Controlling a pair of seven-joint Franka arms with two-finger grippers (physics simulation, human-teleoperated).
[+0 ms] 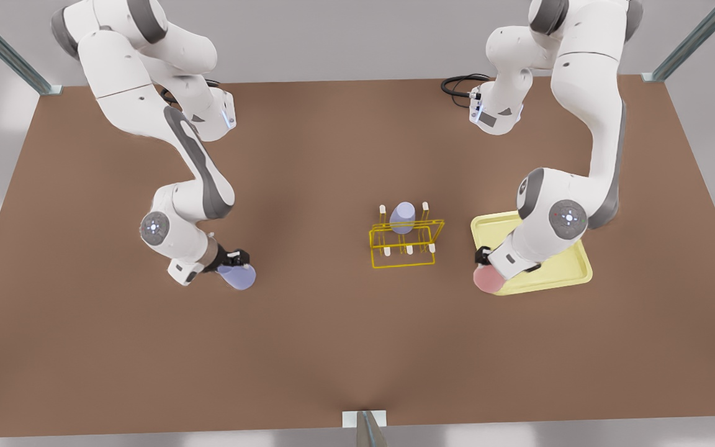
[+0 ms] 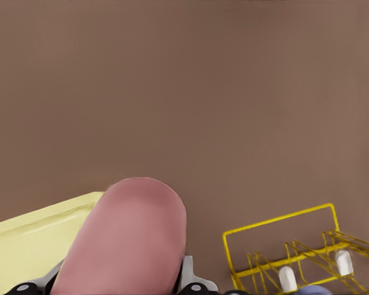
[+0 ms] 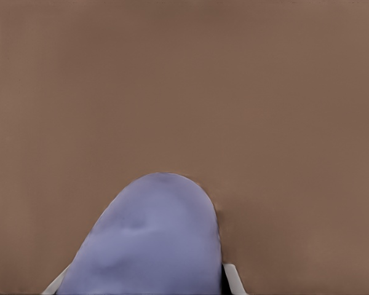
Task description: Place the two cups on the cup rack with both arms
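The left end effector [image 1: 483, 261], right of centre in the front view, pinches the pink cup [image 1: 488, 280] at the pale tray's [image 1: 556, 267] corner. The right end effector [image 1: 238, 259], lower left, pinches a lavender cup [image 1: 238, 276] above the surface [image 1: 332, 347]. The cup rack [image 1: 404, 243] stands centre, holding another lavender cup [image 1: 402, 217].

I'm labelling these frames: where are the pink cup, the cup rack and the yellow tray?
pink cup [image 2: 132, 236]: left wrist view, middle of its side wall.
cup rack [image 1: 402, 264]: front view, near bottom wire.
yellow tray [image 1: 565, 270]: front view, bare floor by its corner.
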